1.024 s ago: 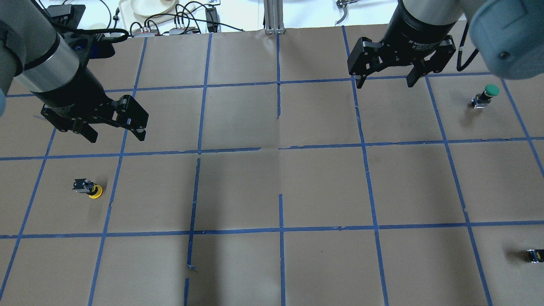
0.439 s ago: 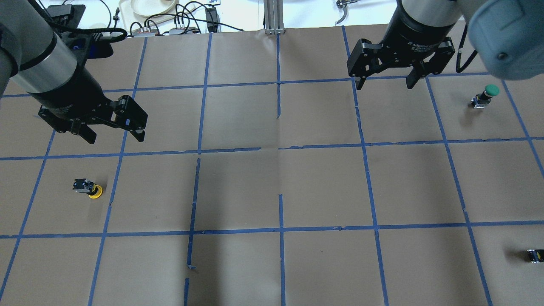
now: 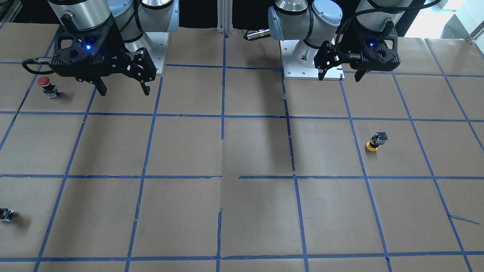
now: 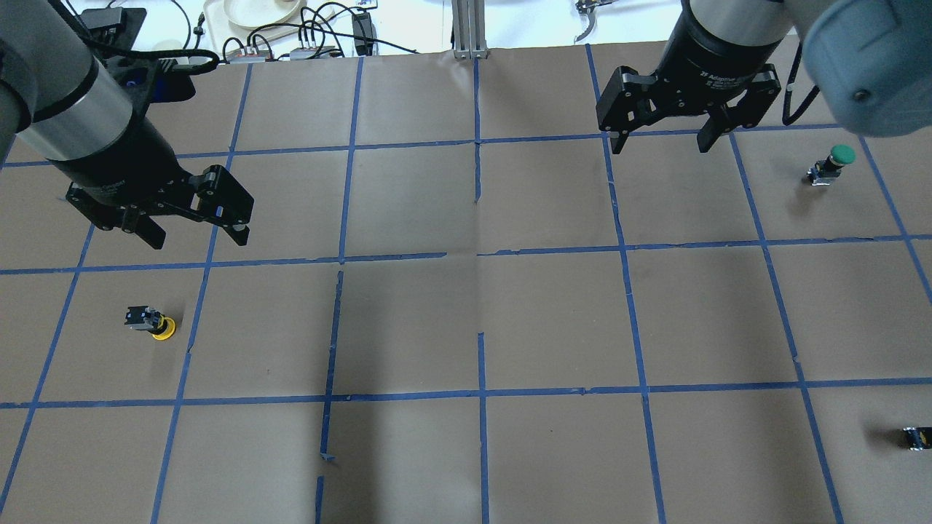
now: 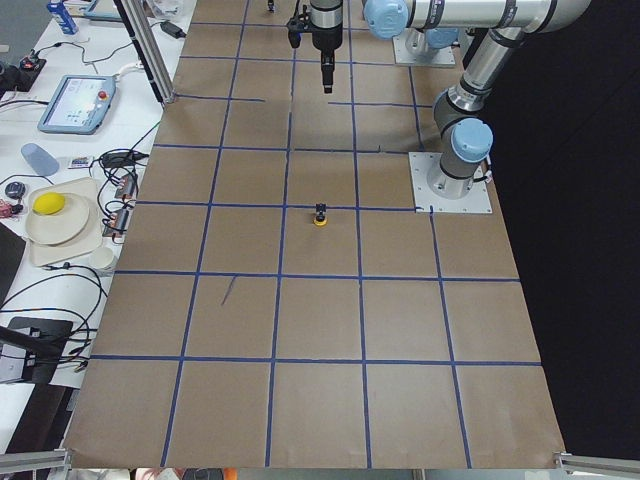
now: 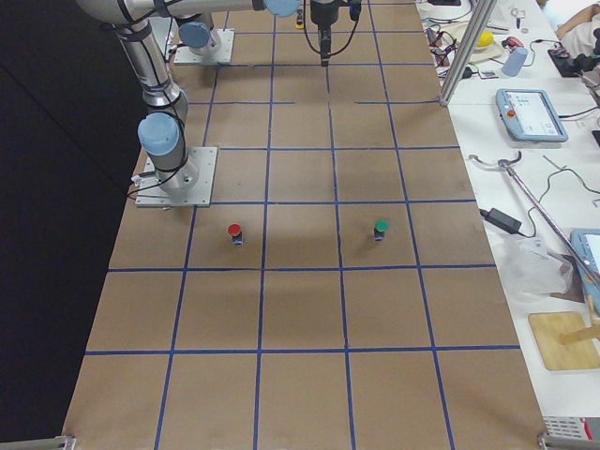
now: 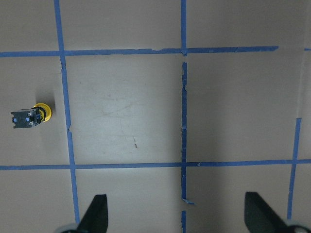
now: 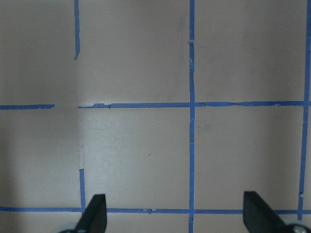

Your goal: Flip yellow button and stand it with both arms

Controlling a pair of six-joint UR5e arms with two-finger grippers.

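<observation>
I count three push-buttons: one yellow button (image 4: 151, 323) near my left gripper (image 4: 198, 239), one red button (image 3: 46, 85) and one green button (image 4: 837, 159) out beside my right gripper (image 4: 661, 145). Grippers of mine: two.

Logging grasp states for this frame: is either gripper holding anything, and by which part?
Nothing is held. The left gripper and right gripper are both open and empty; the small yellow-capped push button sits untouched.

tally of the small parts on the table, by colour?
yellow button: 1
red button: 1
green button: 1
Total: 3
</observation>
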